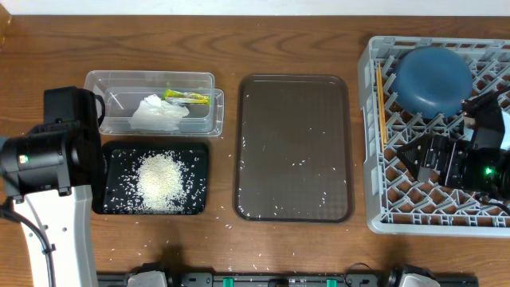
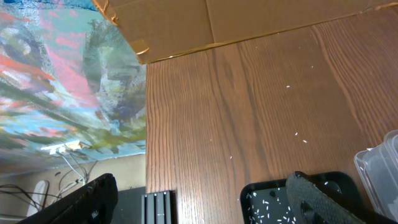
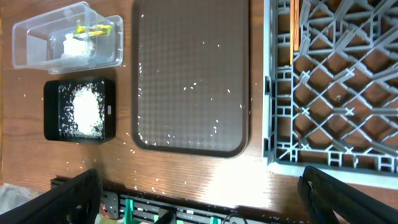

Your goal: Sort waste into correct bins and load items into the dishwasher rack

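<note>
The clear tub (image 1: pixel 119 84) holds the crumpled tissue (image 1: pixel 158 113) and the yellow-green wrapper (image 1: pixel 188 97). The black tray (image 1: pixel 115 163) in front of it holds a pile of rice (image 1: pixel 162 182). The grey rack (image 1: pixel 374 159) holds the dark-blue bowl (image 1: pixel 434 80) upside down at its back. Chopsticks (image 1: pixel 381 104) lie along its left side. My right gripper (image 3: pixel 211 199) is open and empty, high over the rack's front. My left gripper (image 2: pixel 205 202) is open and empty, at the black tray's left end (image 2: pixel 273 199). The light-blue bowl is partly in view behind my right gripper. The cup is not in view.
The brown serving tray (image 1: pixel 293 147) lies in the middle with scattered rice grains on it. Loose grains dot the table in front of it. In the left wrist view, cardboard (image 2: pixel 217 18) and a painted sheet (image 2: pixel 62 74) lie beyond the table's edges.
</note>
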You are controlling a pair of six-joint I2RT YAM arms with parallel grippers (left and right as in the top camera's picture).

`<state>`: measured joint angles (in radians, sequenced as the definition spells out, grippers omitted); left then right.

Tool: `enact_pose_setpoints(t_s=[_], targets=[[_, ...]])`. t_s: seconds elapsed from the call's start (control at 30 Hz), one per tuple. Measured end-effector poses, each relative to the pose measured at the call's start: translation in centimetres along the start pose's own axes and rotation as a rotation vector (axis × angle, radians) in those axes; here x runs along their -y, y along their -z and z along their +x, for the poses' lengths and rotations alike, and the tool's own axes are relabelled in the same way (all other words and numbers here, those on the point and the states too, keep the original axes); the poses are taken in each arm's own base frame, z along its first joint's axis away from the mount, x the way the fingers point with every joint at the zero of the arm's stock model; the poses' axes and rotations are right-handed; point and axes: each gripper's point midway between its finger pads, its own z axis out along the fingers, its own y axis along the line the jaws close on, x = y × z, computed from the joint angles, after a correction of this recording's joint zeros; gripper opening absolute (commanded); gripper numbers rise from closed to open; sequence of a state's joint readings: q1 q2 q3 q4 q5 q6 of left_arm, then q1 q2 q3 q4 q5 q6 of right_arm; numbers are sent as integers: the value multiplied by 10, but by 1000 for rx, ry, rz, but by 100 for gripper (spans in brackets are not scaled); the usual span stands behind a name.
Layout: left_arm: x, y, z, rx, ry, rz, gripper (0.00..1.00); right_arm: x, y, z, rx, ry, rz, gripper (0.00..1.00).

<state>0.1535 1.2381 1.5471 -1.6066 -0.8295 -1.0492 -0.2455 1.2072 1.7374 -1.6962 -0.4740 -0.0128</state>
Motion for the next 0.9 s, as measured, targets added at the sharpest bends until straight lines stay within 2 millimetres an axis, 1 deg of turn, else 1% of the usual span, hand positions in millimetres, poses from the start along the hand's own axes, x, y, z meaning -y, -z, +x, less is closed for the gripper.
enact_pose_setpoints(t_s=[0.1, 0.53, 0.73, 0.9], targets=[[0, 0, 0, 0, 0, 0, 89, 1, -2, 2, -10, -12, 0, 99], [0, 0, 0, 0, 0, 0, 89, 4, 0, 3, 0, -4, 22, 99], [0, 0, 0, 0, 0, 0, 89, -3, 13, 10, 63, 34, 24, 99], [0, 0, 0, 0, 0, 0, 89, -9, 28, 11, 216, 125, 35, 99]])
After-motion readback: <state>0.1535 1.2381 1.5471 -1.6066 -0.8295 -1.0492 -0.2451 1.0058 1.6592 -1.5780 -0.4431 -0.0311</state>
